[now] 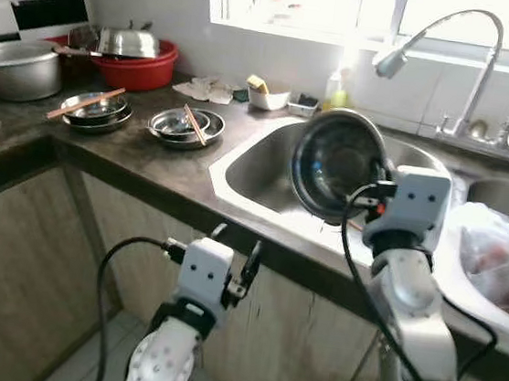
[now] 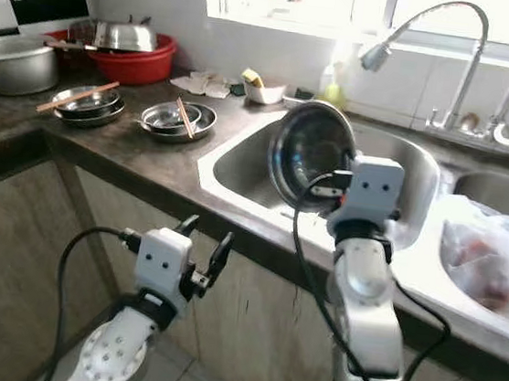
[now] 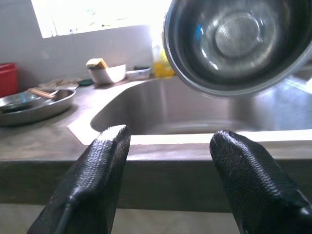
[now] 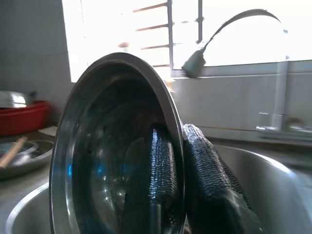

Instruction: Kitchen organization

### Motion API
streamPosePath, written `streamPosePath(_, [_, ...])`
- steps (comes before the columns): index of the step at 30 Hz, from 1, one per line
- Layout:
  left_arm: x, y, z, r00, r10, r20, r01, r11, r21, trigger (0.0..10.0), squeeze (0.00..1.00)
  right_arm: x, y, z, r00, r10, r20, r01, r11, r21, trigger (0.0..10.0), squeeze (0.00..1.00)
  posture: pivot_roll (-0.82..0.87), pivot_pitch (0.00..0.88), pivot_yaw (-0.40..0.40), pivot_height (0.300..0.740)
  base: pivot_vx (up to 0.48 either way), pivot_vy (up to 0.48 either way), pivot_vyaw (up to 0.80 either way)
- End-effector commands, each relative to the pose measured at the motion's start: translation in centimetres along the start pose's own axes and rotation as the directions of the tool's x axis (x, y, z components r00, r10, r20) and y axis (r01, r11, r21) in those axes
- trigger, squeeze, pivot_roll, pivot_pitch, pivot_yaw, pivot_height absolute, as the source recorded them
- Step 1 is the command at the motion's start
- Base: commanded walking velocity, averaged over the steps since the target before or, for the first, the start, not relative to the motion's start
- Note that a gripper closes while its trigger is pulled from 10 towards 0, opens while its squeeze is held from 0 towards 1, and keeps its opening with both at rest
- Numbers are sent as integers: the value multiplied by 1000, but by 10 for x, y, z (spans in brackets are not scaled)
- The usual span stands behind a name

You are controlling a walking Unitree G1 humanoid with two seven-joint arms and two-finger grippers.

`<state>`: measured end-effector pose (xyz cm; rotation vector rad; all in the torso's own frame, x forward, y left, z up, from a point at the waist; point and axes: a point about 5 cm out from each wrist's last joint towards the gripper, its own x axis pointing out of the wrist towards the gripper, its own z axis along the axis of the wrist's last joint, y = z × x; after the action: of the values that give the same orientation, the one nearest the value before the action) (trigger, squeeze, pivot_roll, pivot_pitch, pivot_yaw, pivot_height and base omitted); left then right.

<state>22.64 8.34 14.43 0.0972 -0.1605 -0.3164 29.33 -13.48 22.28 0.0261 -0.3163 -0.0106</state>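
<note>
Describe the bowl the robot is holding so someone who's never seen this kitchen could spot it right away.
Find the steel sink under the window, with the curved tap above it. Over that basin, the right gripper pinches the rim of a steel bowl, one finger inside and one outside. Unlike the steel dishes lying flat on the dark counter, this bowl is in the air, tipped on edge.

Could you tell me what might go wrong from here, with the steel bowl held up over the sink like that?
The right tool pinches only the rim of the steel bowl, held on edge above the sink; it could slip and drop in. Swinging it could knock the faucet head. The left tool, open in front of the counter edge, could hit it if moved forward.
</note>
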Motion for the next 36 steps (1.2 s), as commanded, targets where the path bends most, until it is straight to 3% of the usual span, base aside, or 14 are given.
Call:
streamPosePath(1, [0, 3, 2, 1000, 18, 2, -18, 1000, 2, 10000, 0, 3, 4, 5, 1000, 26, 18, -26, 1000, 8, 0, 0, 85, 7, -26, 740, 371, 0, 0])
streamPosePath(11, [0, 3, -2, 999, 31, -16, -31, 1000, -5, 10000, 0, 14, -3, -4, 998, 16, -61, -19, 999, -48, 0, 0, 82, 12, -31, 740, 244, 0, 0])
streamPosePath(12, [0, 4, -2, 999, 36, -18, -36, 999, -10, 10000, 0, 17, -7, -6, 997, 3, -79, -7, 998, -57, 4275, 0, 82, 17, -32, 740, 0, 0, 0])
streamPosePath(13, [0, 4, -3, 999, 36, -23, -36, 999, -9, 10000, 0, 19, -9, -7, 996, -7, -90, 1, 998, -68, 10000, 0, 82, 18, -32, 740, 0, 0, 0])
streamPosePath(18, [-1, 2, -4, 999, 24, -38, -25, 1000, -19, 10000, 0, 31, -22, -15, 982, -70, -173, 54, 994, -99, 10000, 0, 85, 24, -32, 740, 0, 0, 0])
streamPosePath(19, [-2, 0, -4, 999, 17, -40, -18, 1000, -23, 10000, 0, 37, -29, -22, 966, -92, -240, 70, 993, -99, 10000, 0, 83, 32, -31, 740, 0, 0, 0])
streamPosePath(22, [-3, -2, -4, 999, 13, -41, -14, 1000, -27, 10000, 0, 44, -32, -32, 947, -88, -310, 57, 992, -110, 10000, 0, 82, 39, -28, 740, 0, 0, 0])
streamPosePath(28, [-5, -5, -2, 999, 5, -41, -6, 999, -42, 10000, 0, 61, -32, -48, 919, -60, -389, 63, 998, -7, 10000, 0, 88, 47, -33, 740, 0, 0, 0])
streamPosePath(34, [-4, -6, 3, 1000, 4, -31, -6, 999, -44, 10000, 0, 76, -39, -63, 877, -63, -476, 83, 996, 21, 10000, 0, 109, 67, -43, 740, 0, 0, 0])
streamPosePath(36, [-6, -8, 5, 1000, 6, -27, -8, 999, -51, 10000, 0, 79, -32, -70, 853, -6, -522, 52, 996, 73, 10000, 0, 116, 80, -49, 740, 0, 0, 0])
